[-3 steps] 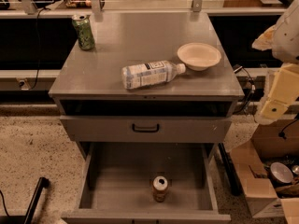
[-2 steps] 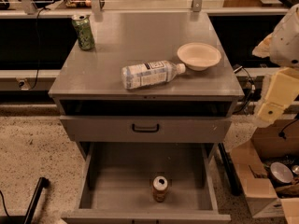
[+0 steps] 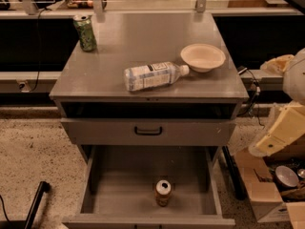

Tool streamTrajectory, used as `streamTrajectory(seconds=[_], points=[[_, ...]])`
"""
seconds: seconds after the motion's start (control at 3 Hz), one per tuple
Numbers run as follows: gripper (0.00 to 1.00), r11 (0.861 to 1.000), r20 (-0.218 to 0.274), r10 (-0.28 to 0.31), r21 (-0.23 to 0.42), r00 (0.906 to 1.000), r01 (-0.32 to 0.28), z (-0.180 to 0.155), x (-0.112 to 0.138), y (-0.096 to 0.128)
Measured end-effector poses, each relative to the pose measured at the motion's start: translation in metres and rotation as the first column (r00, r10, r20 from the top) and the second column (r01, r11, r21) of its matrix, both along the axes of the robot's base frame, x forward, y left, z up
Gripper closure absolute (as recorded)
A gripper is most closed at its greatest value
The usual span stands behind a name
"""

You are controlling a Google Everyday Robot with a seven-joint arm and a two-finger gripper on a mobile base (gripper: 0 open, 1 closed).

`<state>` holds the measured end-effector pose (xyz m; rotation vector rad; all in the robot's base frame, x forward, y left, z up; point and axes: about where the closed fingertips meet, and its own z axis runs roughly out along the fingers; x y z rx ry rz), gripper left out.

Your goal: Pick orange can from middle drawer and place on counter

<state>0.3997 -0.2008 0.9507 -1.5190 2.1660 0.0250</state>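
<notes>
Camera view, single frame. The orange can (image 3: 163, 192) is standing upright on the floor of the middle drawer (image 3: 124, 185), at 6 o'clock in the frame, close to the drawer's front wall and about midway between its side walls. The drawer is sitting pulled out, below a closed drawer front (image 3: 105, 130) with a black handle (image 3: 148, 130). On the counter (image 3: 143, 37), a green can (image 3: 85, 32) is standing at the 10 o'clock corner. A plastic bottle (image 3: 155, 75) is lying on its side near the front edge, its cap pointing toward 3 o'clock, just beside a shallow bowl (image 3: 203, 57). The gripper (image 3: 276, 132) is hanging at 3 o'clock, at the right edge of the frame, off the cabinet and well apart from the orange can. It is touching nothing visible. Whether it is released or clenched: cannot tell.
</notes>
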Motion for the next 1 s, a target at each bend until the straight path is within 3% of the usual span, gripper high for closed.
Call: streamTrajectory(seconds=[0.33, 0.67, 1.0], points=[[0.0, 0.999, 0.099, 0.054, -0.011, 0.9936, -0.053, 0.007, 0.016, 0.004], [0.0, 0.995, 0.125, 0.075, 0.057, 0.9893, -0.082, -0.033, 0.006, 0.01], [0.0, 0.965, 0.171, 0.053, 0.244, 0.9838, -0.095, -0.118, 0.002, 0.029]])
